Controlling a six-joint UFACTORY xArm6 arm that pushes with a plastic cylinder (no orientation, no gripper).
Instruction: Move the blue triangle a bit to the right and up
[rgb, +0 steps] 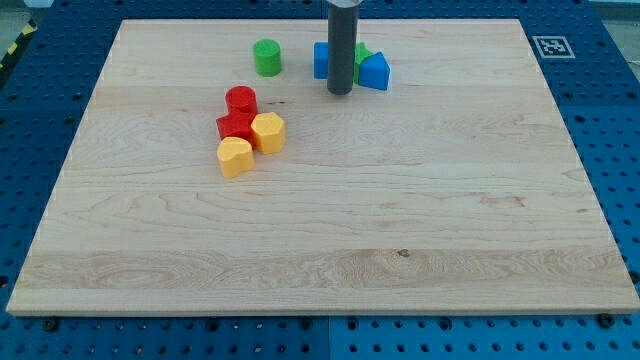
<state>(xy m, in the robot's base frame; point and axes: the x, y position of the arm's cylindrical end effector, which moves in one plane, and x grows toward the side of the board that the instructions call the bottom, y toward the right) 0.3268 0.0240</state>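
The blue triangle (375, 72) lies near the view's top, right of centre. A green block (362, 54) touches it at its upper left, mostly hidden behind my rod. A blue block (321, 60) sits on the rod's left side. My tip (340, 92) rests on the board between the blue block and the blue triangle, just left of and slightly below the triangle.
A green cylinder (267, 58) stands left of the blue block. Lower left is a cluster: a red cylinder (241, 100), a red block (235, 127), a yellow hexagonal block (268, 132) and a yellow heart-like block (235, 157). The wooden board (400, 230) sits on a blue pegboard.
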